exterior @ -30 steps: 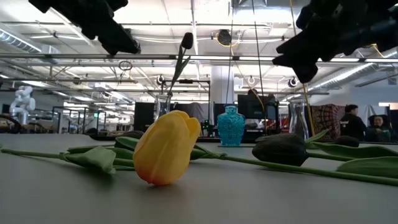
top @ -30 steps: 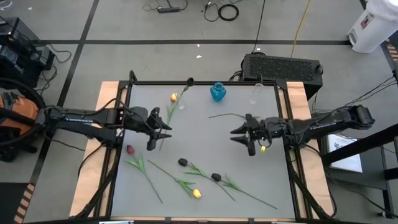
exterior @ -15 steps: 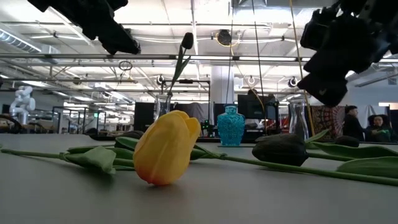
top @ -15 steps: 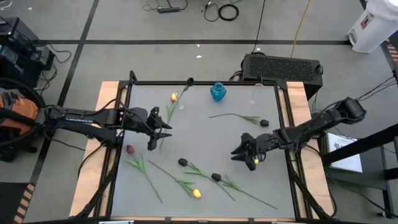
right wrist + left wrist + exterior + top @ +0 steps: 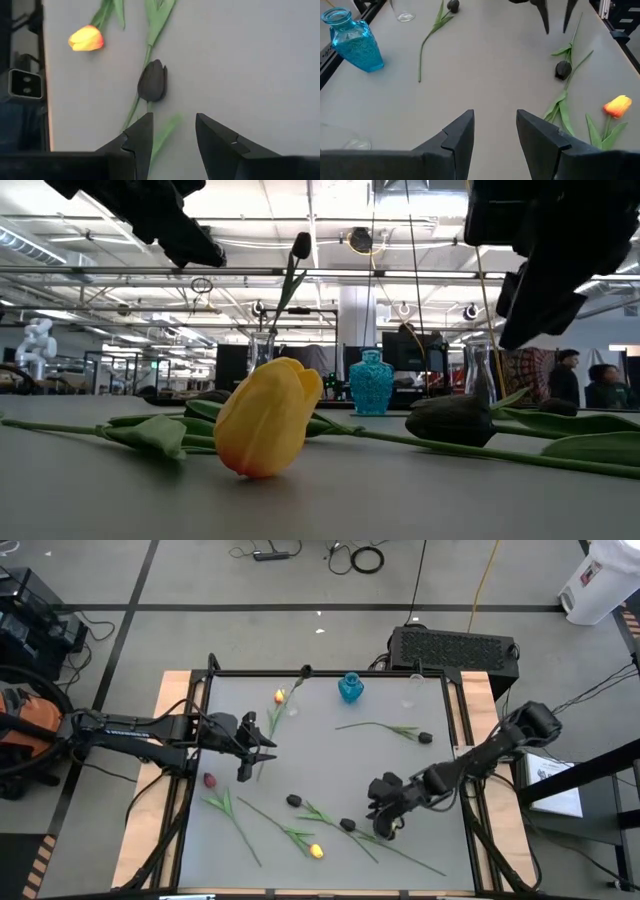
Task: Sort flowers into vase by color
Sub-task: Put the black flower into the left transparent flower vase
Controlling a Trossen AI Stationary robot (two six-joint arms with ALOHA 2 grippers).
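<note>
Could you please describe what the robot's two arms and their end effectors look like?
Both arms are dark, nearly black, built of slim jointed segments. The left arm carries pale lettering along its side. The left end effector and the right end effector each end in two flat, angular black fingers with stepped inner edges.

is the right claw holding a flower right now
No, in the right wrist view the right claw stands open and empty above the table, with a black tulip lying just ahead of it.
</note>
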